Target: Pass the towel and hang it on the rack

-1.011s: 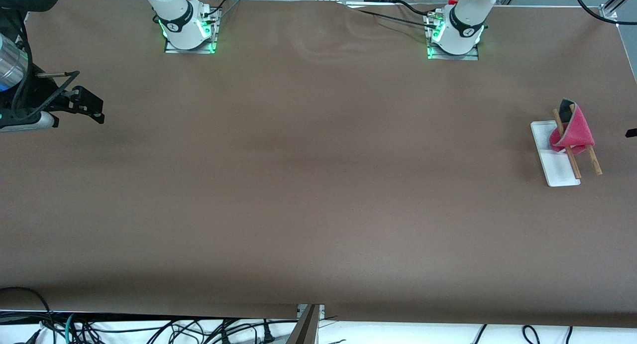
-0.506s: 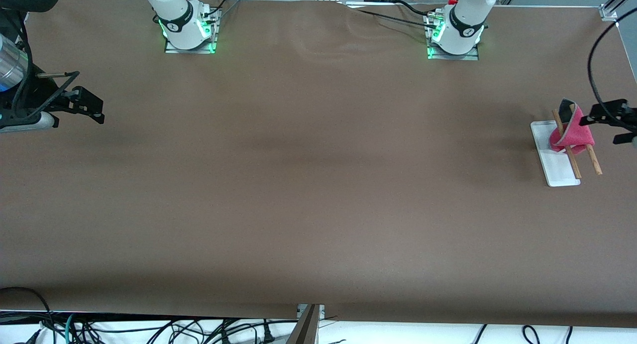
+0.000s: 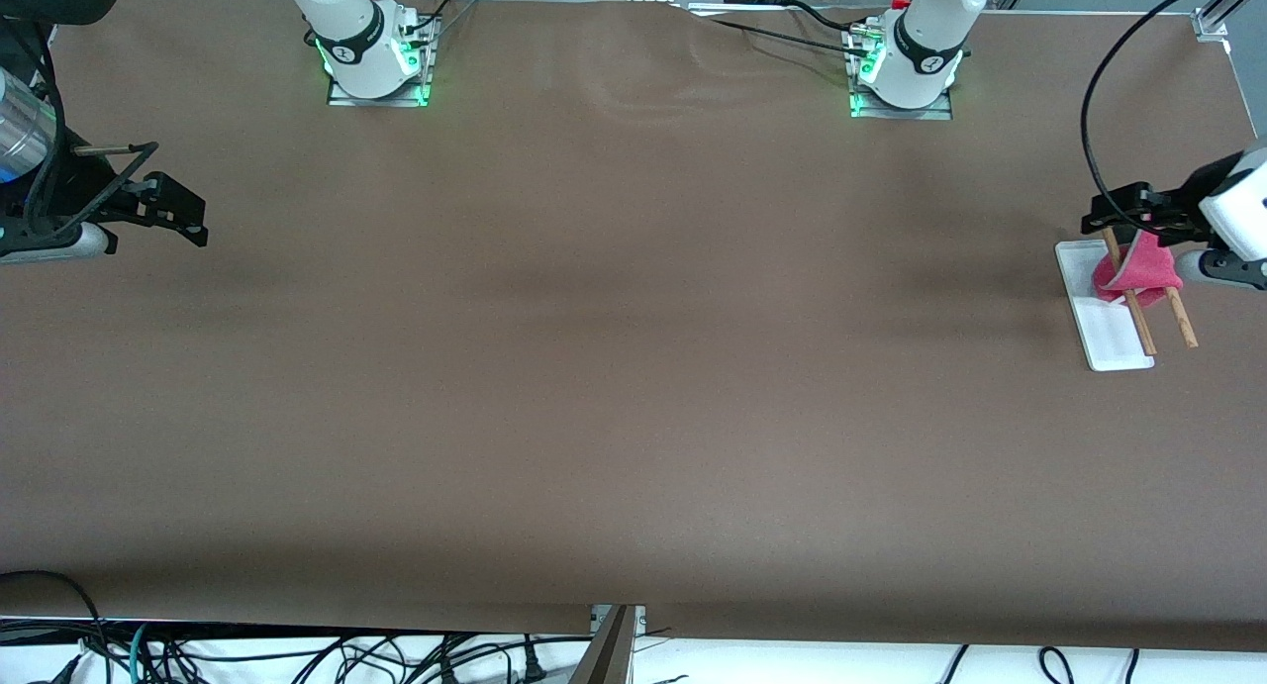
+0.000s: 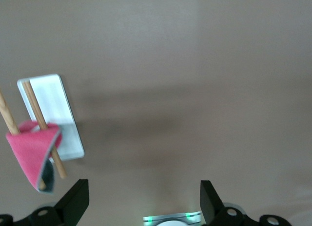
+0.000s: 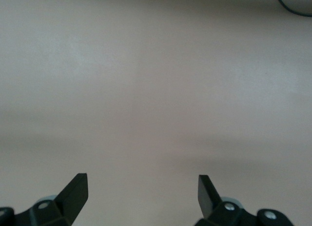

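Note:
The pink-red towel (image 3: 1138,268) hangs folded over the two brown rods (image 3: 1138,323) of the rack, whose white base (image 3: 1114,338) lies near the left arm's end of the table. In the left wrist view the towel (image 4: 30,155) shows a grey inner face and drapes over the rods (image 4: 35,104) above the base (image 4: 53,102). My left gripper (image 3: 1123,212) hovers open over bare table beside the rack, holding nothing. Its own camera shows the left gripper (image 4: 145,197) over bare table beside the rack. My right gripper (image 3: 193,219) waits open at the right arm's end, the right gripper (image 5: 143,192) over bare table.
Both arm bases (image 3: 376,65) (image 3: 906,70) stand along the table's edge farthest from the front camera. A black cable (image 3: 1099,100) loops above the left gripper. Loose cables (image 3: 297,654) lie below the table's near edge. The table's end edge runs close to the rack.
The left gripper has come in from the table's end and now hovers over bare table beside the rack and towel. Towel, rack and right arm have not moved.

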Robot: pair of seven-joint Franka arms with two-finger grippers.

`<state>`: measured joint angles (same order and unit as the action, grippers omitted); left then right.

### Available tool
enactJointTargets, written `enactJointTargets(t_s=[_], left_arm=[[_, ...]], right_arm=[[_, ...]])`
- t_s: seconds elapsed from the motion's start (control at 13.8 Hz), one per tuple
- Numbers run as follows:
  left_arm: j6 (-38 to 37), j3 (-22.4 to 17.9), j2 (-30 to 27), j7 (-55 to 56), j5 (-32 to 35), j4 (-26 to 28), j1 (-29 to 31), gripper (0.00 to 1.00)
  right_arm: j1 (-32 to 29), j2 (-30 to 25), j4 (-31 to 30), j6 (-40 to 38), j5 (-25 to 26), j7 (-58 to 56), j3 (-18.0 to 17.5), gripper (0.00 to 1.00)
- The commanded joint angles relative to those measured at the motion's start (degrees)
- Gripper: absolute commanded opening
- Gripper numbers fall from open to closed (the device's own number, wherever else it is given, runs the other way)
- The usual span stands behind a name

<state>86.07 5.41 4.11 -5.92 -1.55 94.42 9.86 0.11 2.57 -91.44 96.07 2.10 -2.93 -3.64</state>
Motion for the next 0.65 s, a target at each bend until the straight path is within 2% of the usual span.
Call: enactJointTargets(t_s=[0.0,0.14,0.58], left_arm=[[3.4,-0.7,-2.5,7.1,1.6,3.1,-2.1,1.0],[8.0,-0.7,-4.4,7.2,1.6,6.6,-2.1,1.0],[8.5,-0.7,-4.3,7.0,0.7,6.6,-2.1,1.0]], right_arm=[[-0.4,0.5,1.1,-0.3,-1.0,-0.9,0.0,1.0],[-0.4,0.6,1.1,-0.3,-1.0,-0.9,0.0,1.0],[-0.5,0.5,1.1,-0.3,-1.1,-0.9,0.0,1.0]])
